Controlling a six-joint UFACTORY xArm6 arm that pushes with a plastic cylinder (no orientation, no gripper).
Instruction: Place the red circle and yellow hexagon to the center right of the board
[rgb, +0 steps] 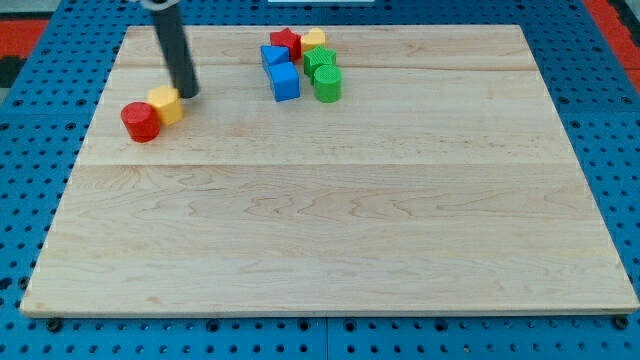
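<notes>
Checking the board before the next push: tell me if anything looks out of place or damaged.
Nothing looks damaged or tipped. The red circle and yellow hexagon sit touching at the view's upper left, far from the center right. My tip is just right of the hexagon. The other blocks cluster at the top.

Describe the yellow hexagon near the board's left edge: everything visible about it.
The yellow hexagon is a small, squat block with a flat top and faceted sides, matte like painted wood or plastic. It lies flat on the wooden board in the view's upper left. The red circle touches its lower-left side. My tip stands just to its upper right, touching it or nearly so. The other blocks cluster well off toward the view's top centre.
</notes>
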